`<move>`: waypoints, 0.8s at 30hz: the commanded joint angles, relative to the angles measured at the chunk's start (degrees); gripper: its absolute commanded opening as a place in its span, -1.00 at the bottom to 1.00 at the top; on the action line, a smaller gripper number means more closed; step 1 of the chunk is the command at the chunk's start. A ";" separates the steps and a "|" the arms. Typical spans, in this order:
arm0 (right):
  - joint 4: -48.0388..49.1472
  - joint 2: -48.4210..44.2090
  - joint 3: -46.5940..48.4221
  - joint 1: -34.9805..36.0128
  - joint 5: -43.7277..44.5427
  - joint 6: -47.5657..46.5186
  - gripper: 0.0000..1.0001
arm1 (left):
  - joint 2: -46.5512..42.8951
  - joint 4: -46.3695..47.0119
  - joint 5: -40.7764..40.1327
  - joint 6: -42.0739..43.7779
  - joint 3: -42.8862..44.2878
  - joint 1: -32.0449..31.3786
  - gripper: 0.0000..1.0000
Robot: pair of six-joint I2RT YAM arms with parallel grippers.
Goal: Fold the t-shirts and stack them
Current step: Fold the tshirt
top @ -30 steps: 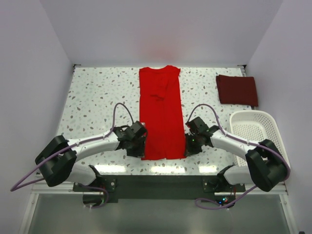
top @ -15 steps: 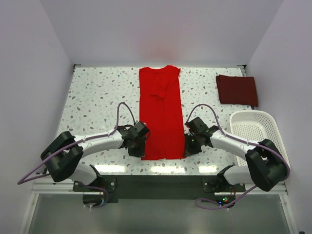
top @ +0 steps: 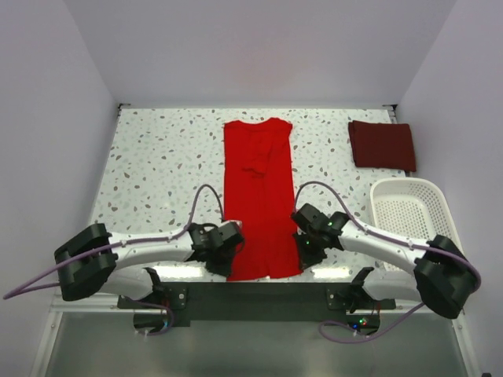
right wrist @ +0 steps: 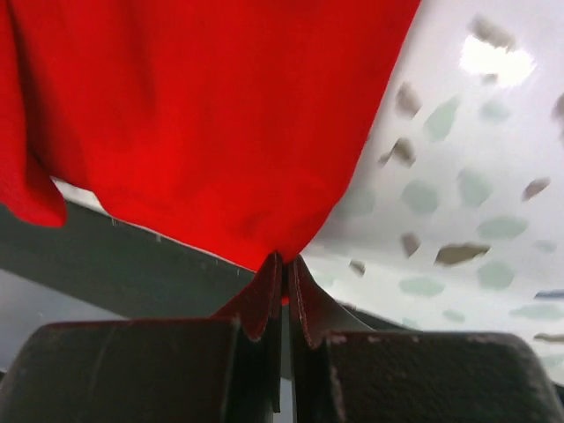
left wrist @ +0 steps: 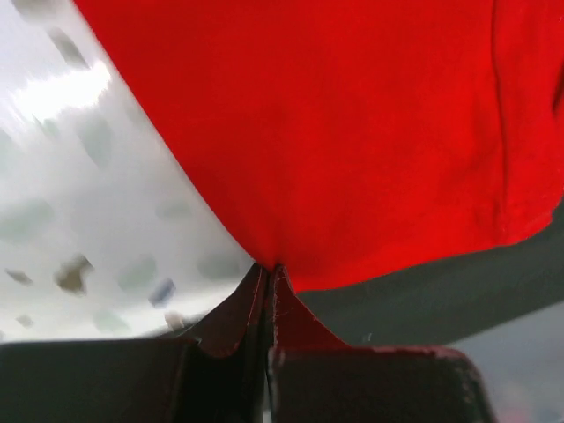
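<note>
The bright red t-shirt (top: 261, 196) lies as a long narrow strip down the middle of the speckled table (top: 149, 165), its near end reaching the front edge. My left gripper (top: 226, 250) is shut on the shirt's near left edge (left wrist: 264, 176). My right gripper (top: 305, 247) is shut on its near right edge (right wrist: 220, 132). Both wrist views show the jaws pinched together with red cloth between them. The dark maroon t-shirt (top: 381, 144) lies folded at the back right, away from both grippers.
A white slatted basket (top: 410, 210) stands at the right edge, just beside my right arm. The table's dark front edge (top: 259, 292) runs along the shirt's hem. White walls close the back and sides.
Both grippers have drawn toward the near edge, pulling the red shirt with them. Its collar end has slid away from the back edge and its hem now reaches the front.
</note>
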 commanded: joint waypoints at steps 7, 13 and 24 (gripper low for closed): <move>-13.32 -7.92 6.47 6.29 8.22 6.45 -1.00 | -6.15 -8.01 -0.15 -8.61 -0.93 -6.71 -1.00; -9.73 -5.82 17.98 4.45 22.48 2.68 -1.00 | -5.19 -6.95 -4.45 4.92 10.32 9.36 -1.00; 6.61 8.24 28.20 -8.20 18.98 -8.57 -1.00 | 4.13 2.79 -11.58 16.80 24.75 26.52 -1.00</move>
